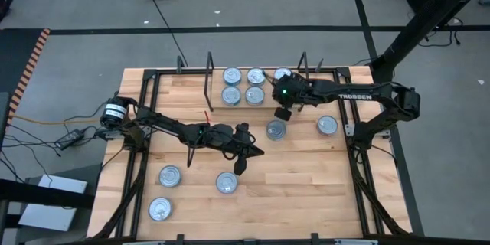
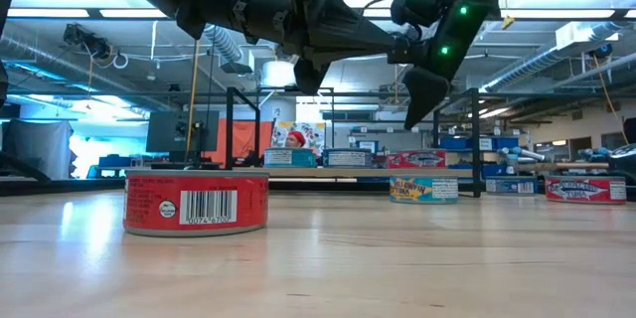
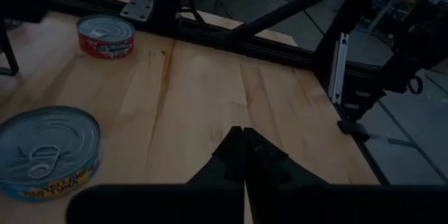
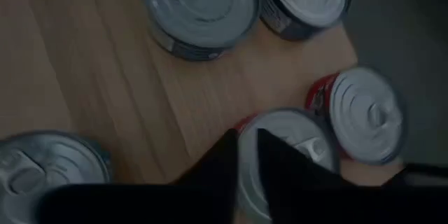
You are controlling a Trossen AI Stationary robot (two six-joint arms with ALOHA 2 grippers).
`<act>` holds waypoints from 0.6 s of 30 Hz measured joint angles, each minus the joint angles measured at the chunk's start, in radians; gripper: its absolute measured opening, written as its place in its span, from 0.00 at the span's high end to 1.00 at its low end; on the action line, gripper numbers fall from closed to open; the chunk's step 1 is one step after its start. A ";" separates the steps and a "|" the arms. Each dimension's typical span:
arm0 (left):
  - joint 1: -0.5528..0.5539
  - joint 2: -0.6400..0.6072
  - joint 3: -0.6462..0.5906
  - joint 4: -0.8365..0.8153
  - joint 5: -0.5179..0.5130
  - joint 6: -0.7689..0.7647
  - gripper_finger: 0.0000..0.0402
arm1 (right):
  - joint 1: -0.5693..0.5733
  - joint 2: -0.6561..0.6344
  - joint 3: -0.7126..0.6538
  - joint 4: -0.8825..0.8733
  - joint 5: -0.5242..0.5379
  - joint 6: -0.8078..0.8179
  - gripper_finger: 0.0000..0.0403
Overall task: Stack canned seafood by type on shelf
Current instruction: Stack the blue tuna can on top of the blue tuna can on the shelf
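From above we count ten tins on the wooden surface. At left, three lie loose near the front: one, one nearest the edge, and one just right of them. The left gripper hovers mid-surface over bare wood, its jaws pressed fully together and holding nothing.

Farther back, the shelf, a board section between black wire uprights, carries six tins in two rows: one, one, one, one, one and one, the last hidden from above under the right arm.

The right gripper hangs at the shelf's right end, jaws nearly closed with a thin gap, gripping nothing we can make out; its wrist camera looks down on a red-labelled tin touching another.

To the right, two more tins sit apart on open wood: one just in front of that gripper, one near the right edge.
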 joint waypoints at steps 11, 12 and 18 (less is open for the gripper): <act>0.033 -0.022 -0.003 -0.119 -0.032 0.050 1.00 | 0.008 -0.055 0.000 0.033 -0.146 0.091 0.99; 0.036 -0.036 -0.002 -0.134 -0.032 0.065 1.00 | 0.026 -0.070 0.000 0.040 -0.154 0.104 0.98; 0.069 -0.164 -0.002 -0.295 0.018 0.193 1.00 | 0.166 -0.146 0.000 0.135 -0.113 0.254 0.99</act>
